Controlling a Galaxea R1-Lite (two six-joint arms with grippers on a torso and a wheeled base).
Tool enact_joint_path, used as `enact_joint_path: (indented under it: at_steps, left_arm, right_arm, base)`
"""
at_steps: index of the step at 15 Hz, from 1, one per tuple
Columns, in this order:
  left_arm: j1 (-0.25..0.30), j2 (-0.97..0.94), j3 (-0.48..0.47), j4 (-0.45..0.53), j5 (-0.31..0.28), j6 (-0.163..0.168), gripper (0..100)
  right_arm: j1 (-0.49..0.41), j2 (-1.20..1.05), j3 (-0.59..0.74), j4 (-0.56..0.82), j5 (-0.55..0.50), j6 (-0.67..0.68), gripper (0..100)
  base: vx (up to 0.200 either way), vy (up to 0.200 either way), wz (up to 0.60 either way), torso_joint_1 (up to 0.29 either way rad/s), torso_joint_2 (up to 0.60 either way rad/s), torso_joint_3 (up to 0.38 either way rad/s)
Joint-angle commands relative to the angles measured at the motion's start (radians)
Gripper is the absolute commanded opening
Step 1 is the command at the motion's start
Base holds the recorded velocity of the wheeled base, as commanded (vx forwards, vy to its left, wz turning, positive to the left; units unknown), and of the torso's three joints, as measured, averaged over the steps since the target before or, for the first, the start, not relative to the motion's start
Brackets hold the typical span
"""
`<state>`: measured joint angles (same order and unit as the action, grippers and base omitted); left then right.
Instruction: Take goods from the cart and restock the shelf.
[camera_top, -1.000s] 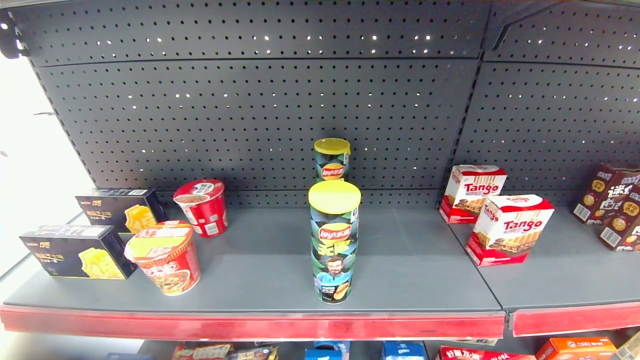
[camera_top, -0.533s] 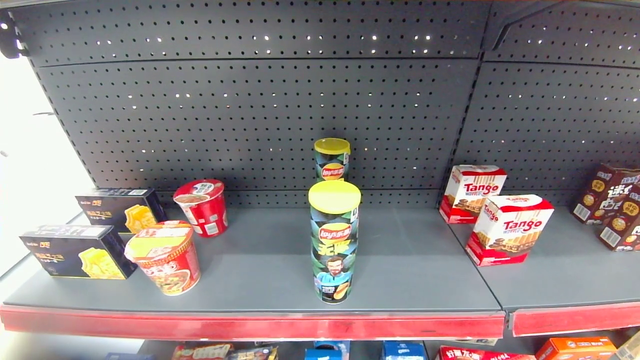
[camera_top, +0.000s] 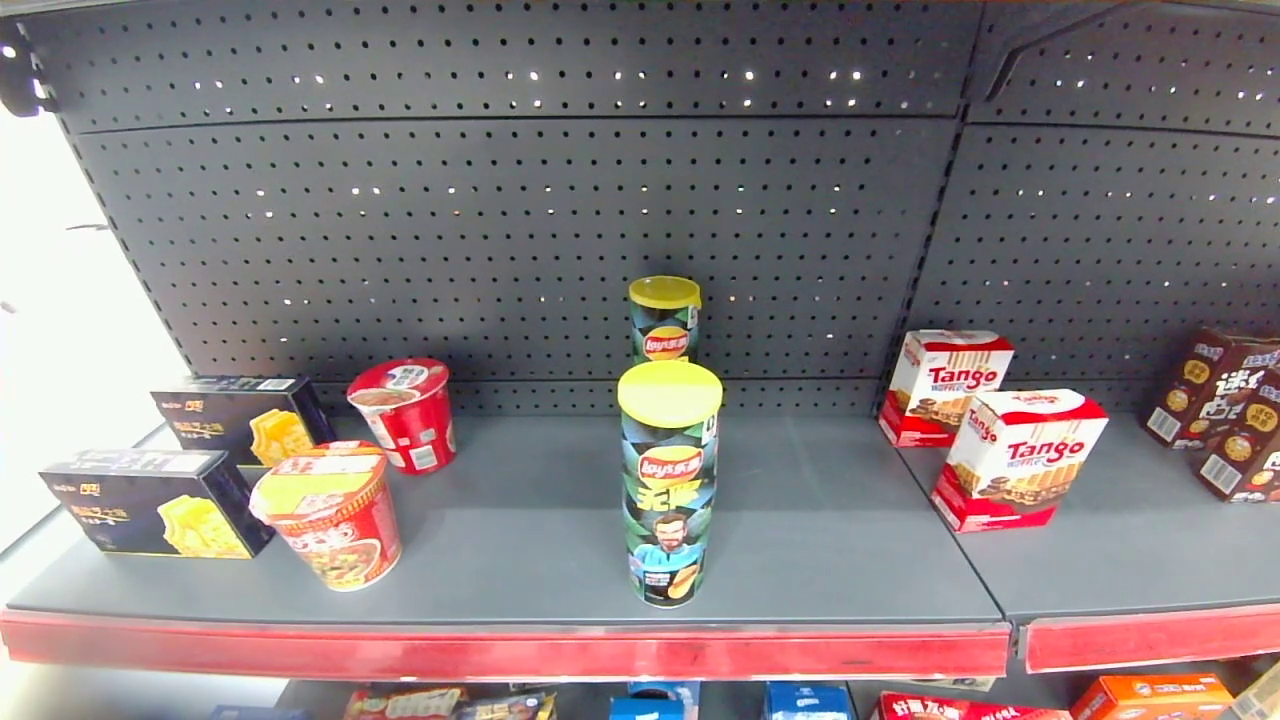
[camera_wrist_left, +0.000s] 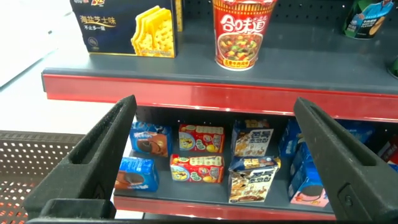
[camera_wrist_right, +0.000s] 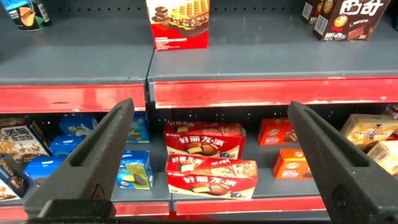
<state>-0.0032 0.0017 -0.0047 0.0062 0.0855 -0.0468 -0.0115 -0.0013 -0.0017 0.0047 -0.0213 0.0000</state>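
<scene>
Two grippers hang with jaws spread wide and nothing between them, both lower than the can that stands upright at the front middle of the shelf, its long axis vertical. A second can stands straight behind it against the back panel. Left of the can are a front cup and a rear cup, and farther left two dark boxes. Right of the can are two wafer boxes, one behind the other. The left gripper faces the red lip under the front cup, so it sits left of the can and below it. The right gripper faces the lip under the front wafer box, so it sits right of the can and below it. No goods are in hand, so the step ahead is judged to be a fetch from the cart. A strip of brown mesh lies beyond the left gripper, on the side away from the can and lower than the lip. It may be the cart, though too little of it shows to be sure. If so, the stock lies down and to the left, away from the can, and the left arm is the nearer one for the reach.
</scene>
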Motion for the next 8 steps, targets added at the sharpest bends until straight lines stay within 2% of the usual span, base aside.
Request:
enact_joint_path:
  at_steps: [1, 8]
  left_arm:
    - [0.0, 0.001, 0.0, 0.0, 0.0, -0.001, 100]
    - [0.0, 0.001, 0.0, 0.0, 0.0, -0.001, 100]
  right_arm:
    - [-0.001, 0.001, 0.0, 0.0, 0.0, 0.0, 100]
    - [-0.001, 0.001, 0.0, 0.0, 0.006, 0.0, 100]
  base:
    - [0.0, 0.0, 0.0, 0.0, 0.0, 0.0]
    - [0.0, 0.0, 0.0, 0.0, 0.0, 0.0]
